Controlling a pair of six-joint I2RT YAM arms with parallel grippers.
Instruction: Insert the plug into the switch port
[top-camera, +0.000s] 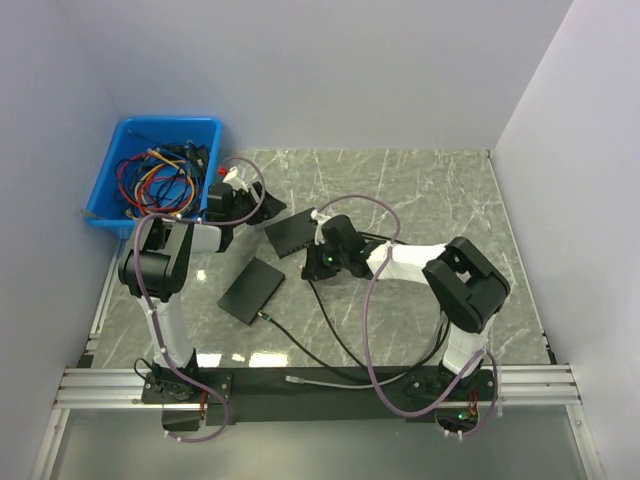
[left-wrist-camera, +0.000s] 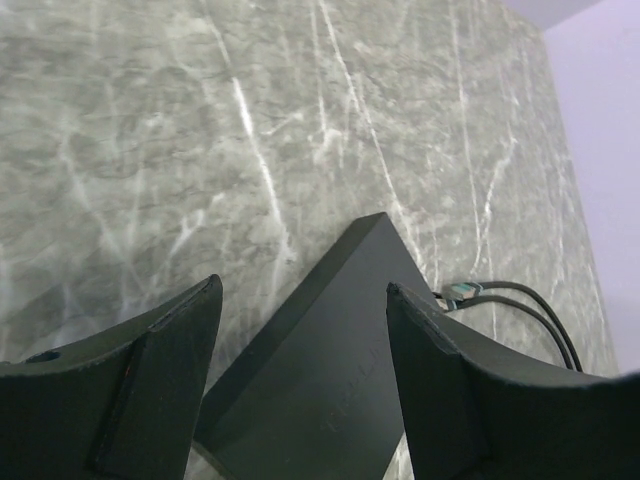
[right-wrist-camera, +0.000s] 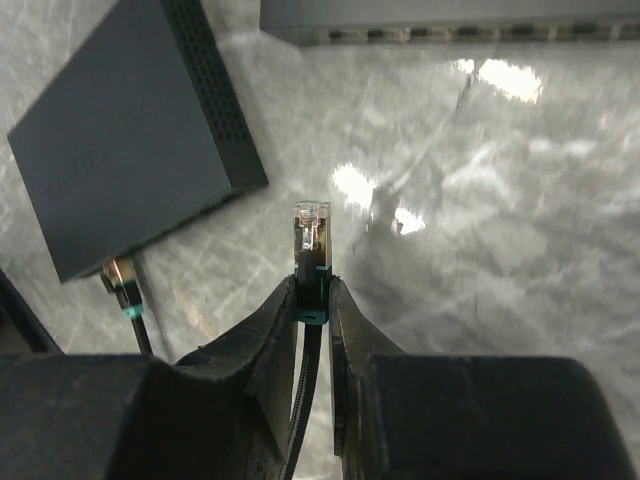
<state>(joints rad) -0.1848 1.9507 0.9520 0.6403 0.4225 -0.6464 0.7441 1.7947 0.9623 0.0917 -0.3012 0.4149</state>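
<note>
My right gripper (right-wrist-camera: 312, 290) is shut on the teal boot of the plug (right-wrist-camera: 311, 235). Its clear tip sticks out past the fingertips, above the marble. It points toward the switch (right-wrist-camera: 440, 28), whose row of ports runs along the top edge of the right wrist view, some way off. From above, the right gripper (top-camera: 322, 258) hovers just below the switch (top-camera: 290, 233). My left gripper (left-wrist-camera: 305, 290) is open, with the flat top of a black box (left-wrist-camera: 330, 390) between and below its fingers, untouched. In the top view the left gripper (top-camera: 258, 203) is left of the switch.
A second black box (top-camera: 252, 289) lies lower left with a cable plugged into it (right-wrist-camera: 122, 285). A blue bin (top-camera: 170, 123) of tangled cables stands at the back left. Black cables trail across the marble, and a grey cable end (top-camera: 300, 381) lies at the near edge.
</note>
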